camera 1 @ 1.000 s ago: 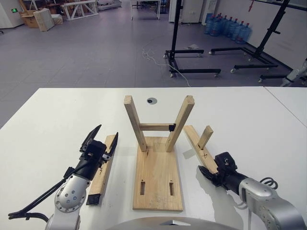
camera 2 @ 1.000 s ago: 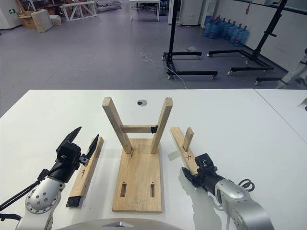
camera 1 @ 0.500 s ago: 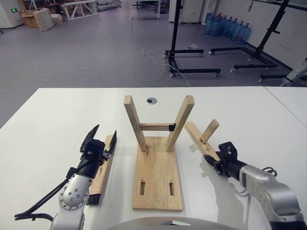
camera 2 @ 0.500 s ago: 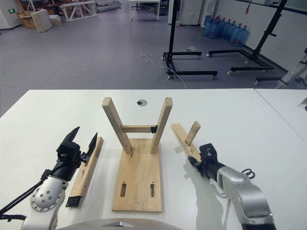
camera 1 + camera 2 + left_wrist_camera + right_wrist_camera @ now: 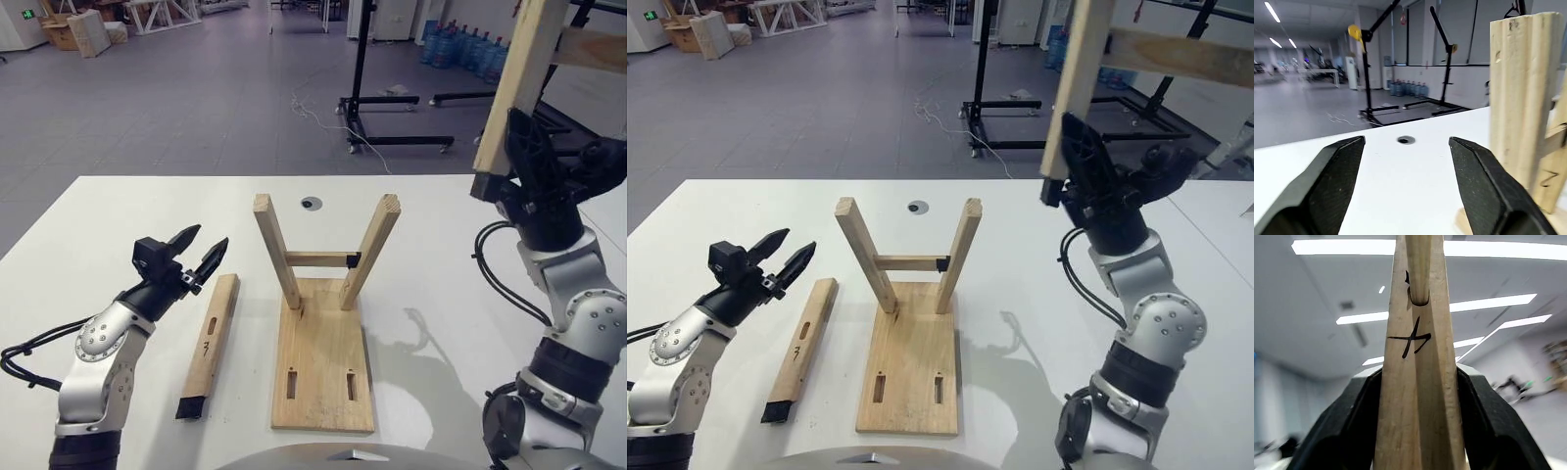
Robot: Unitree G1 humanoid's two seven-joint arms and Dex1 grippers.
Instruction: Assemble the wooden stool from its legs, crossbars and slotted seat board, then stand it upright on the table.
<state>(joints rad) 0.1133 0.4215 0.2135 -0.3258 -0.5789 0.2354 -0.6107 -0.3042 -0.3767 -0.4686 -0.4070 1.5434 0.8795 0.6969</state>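
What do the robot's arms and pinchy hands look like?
The left arm and right arm have rounded silver-grey shells with black joints and looping black cables. The left gripper and right gripper are black, each with two pointed, wedge-shaped fingers.

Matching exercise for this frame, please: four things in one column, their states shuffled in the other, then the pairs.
1 left tool
2 right tool
3 loose leg
4 seat board

A flat, two legs standing on it
B shut on a raised leg
C open, empty
D flat on the table, left of the board

Pairs: 1-C, 2-B, 3-D, 4-A
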